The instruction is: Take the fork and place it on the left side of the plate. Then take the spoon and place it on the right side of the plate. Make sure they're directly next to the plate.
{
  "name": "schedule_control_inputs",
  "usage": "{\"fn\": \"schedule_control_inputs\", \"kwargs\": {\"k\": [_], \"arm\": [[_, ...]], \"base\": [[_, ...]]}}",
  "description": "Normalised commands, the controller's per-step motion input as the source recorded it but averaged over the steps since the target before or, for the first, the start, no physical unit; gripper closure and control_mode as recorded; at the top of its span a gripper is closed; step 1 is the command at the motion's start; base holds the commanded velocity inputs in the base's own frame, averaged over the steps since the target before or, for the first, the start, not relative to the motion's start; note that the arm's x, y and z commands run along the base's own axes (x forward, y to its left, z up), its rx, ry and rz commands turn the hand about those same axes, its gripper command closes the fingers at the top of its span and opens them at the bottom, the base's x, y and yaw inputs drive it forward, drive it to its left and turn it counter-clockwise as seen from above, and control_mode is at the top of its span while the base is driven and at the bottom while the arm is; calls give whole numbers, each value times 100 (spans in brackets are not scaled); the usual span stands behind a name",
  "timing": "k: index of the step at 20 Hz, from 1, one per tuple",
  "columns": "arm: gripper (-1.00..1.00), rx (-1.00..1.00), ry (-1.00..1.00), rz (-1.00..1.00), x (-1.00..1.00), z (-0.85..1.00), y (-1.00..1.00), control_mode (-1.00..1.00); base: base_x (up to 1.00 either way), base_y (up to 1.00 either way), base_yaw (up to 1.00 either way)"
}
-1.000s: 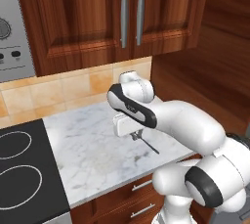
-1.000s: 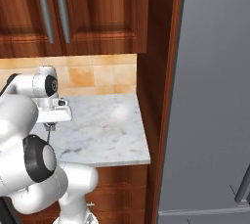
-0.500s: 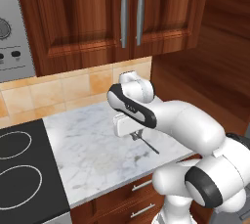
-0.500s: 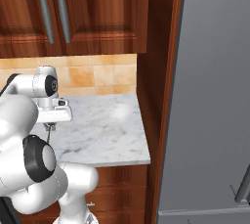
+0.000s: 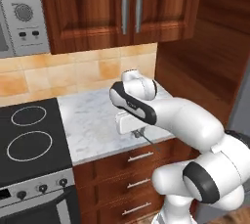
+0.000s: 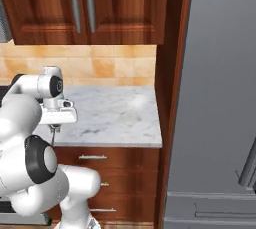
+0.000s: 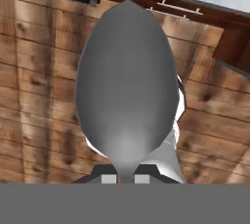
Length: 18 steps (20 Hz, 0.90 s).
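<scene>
My gripper (image 5: 138,132) hangs low over the front edge of the marble counter (image 5: 93,120) and is shut on the spoon (image 7: 127,86). The spoon's grey oval bowl rises from between the fingertips in the hand view, with the wooden floor behind it. In the left base view the spoon (image 5: 149,141) is a thin dark sliver slanting down and right from the hand, past the counter's edge. The right base view has the gripper (image 6: 52,129) at the counter's front left. A faint pale round patch (image 6: 137,102) at the back right of the counter is only light on the marble. The fork is hidden.
A black stovetop (image 5: 29,140) adjoins the counter on the left. Wooden drawers (image 5: 136,169) run below the counter and dark wood cabinets (image 5: 127,8) hang above. A tall wood panel and a grey fridge (image 6: 220,98) close off the right side.
</scene>
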Motion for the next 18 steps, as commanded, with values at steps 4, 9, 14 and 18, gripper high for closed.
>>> {"fn": "schedule_control_inputs", "kwargs": {"k": [4,9,14,18], "arm": [[100,0,0,0,0,0,0,100],[100,0,0,0,0,0,0,100],[100,0,0,0,0,0,0,100],[100,0,0,0,0,0,0,100]], "base": [[-11,4,100],[-6,0,100],[-5,6,100],[-1,25,89]]}}
